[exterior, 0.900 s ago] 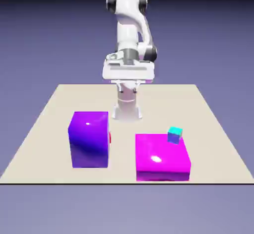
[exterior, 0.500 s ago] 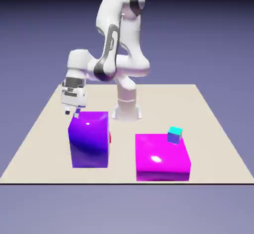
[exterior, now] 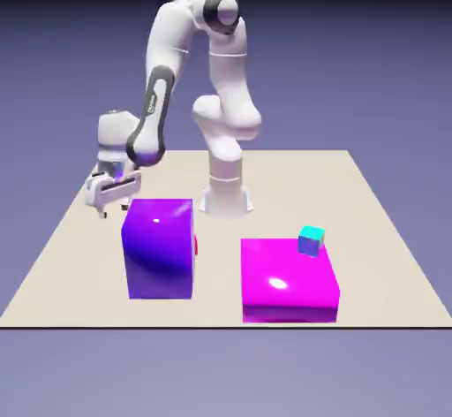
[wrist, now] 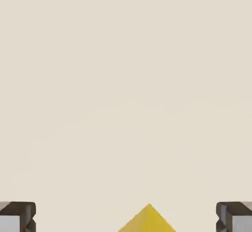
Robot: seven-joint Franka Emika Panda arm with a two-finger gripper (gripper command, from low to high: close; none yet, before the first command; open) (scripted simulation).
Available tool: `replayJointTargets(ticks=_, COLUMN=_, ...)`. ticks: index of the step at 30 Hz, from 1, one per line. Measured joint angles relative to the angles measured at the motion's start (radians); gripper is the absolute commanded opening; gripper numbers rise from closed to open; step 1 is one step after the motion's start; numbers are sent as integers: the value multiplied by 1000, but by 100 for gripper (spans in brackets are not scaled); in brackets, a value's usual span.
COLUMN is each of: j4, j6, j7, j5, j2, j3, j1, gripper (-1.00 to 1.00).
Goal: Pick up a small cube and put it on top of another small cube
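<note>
My gripper [exterior: 115, 211] hangs wide open and empty at centre left, yellow cube [wrist: 148, 221] at the hand view's bottom edge.

In the exterior view we see our white arm [exterior: 168, 44] rise from its base and arch over toward the exterior view's left, its dark-ringed elbow high and its forearm slanting down to a low bend. Beyond that bend our hand [exterior: 115, 187] hangs fingers down, turned at an angle to the camera. Our gripper [wrist: 126, 218] stands open, its two grey fingertips [wrist: 229, 218] wide apart at the left and right of the hand view's bottom edge.
</note>
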Motion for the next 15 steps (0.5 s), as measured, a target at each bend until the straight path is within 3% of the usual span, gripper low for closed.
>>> replayJointTargets(ticks=15, j4=-11, j6=-29, j7=652, j5=-68, j2=102, j3=277, j1=-332, gripper=0)
